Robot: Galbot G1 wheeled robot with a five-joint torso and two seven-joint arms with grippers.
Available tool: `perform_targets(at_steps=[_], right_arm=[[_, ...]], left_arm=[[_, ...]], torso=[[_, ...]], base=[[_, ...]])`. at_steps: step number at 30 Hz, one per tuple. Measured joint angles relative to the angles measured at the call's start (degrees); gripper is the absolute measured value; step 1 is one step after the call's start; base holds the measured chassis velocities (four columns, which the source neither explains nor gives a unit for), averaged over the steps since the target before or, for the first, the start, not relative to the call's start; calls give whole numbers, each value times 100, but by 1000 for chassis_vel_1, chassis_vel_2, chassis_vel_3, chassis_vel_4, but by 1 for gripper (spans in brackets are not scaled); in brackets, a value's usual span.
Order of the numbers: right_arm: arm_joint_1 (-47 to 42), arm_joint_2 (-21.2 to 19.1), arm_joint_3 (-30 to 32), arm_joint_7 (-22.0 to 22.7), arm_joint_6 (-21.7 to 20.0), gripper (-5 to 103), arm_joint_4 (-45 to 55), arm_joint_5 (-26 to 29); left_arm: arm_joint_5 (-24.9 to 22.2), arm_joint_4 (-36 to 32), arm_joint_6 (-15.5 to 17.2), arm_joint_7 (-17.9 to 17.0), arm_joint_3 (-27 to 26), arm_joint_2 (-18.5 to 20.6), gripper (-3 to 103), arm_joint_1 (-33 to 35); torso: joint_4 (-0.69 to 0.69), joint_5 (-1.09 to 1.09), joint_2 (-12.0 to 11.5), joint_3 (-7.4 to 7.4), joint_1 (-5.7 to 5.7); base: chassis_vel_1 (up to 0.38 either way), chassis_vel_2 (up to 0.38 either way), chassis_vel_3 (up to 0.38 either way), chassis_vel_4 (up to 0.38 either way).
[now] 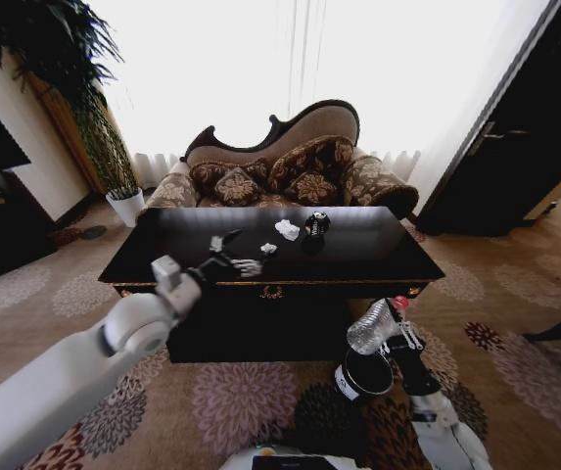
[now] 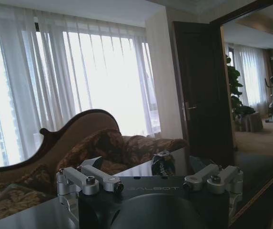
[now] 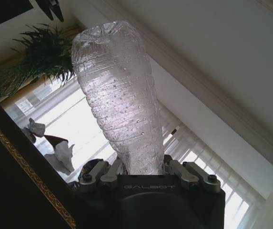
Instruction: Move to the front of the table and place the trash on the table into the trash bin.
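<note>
Nearest, low on the right: right tool (image 1: 395, 338) clamped on the clear plastic bottle (image 1: 372, 326), red cap toward the tool, bottle tilted over the trash bin (image 1: 362, 375). In the right wrist view, bottle (image 3: 119, 100) gripped at its neck between the closed fingers (image 3: 108, 172). Bin on the patterned carpet (image 1: 231, 401), just beside the table's front right corner, white label facing forward.

Left, above the table's front edge: left tool (image 1: 223, 247) reaching over the glossy black top, jaws spread wide and holding nothing, as seen in the left wrist view (image 2: 150, 183).

On the table (image 1: 378, 257): 2 white paper wads, 1 (image 1: 251, 265) close beside the left tool near the front edge, 1 (image 1: 288, 229) farther back at centre; 1 black drink can (image 1: 316, 224) just right of the second. Possibly a third small white scrap between them, hard to tell.

Beyond: ornate sofa (image 1: 280, 162) with patterned cushions, white plant pot (image 1: 125, 206) at the left, bright curtained window (image 1: 290, 59), dark door (image 1: 515, 137) on the right.
</note>
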Motion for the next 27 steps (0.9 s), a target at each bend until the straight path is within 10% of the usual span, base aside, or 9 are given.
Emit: perform_targets(at_steps=[15, 27], right_arm=[[-594, 105, 126, -333, -172, 30, -21, 1531], [-687, 79, -138, -710, -543, 30, 46, 2800]], left_arm=[[665, 811, -611, 58, -1656, -411, 100, 903], [1094, 1194, -1600, 526, -3983, -1042, 100, 2961]], torso=[[-3, -1, 1, 0, 0], [0, 0, 1, 0, -1]], base=[[0, 0, 0, 0], [0, 0, 0, 0]])
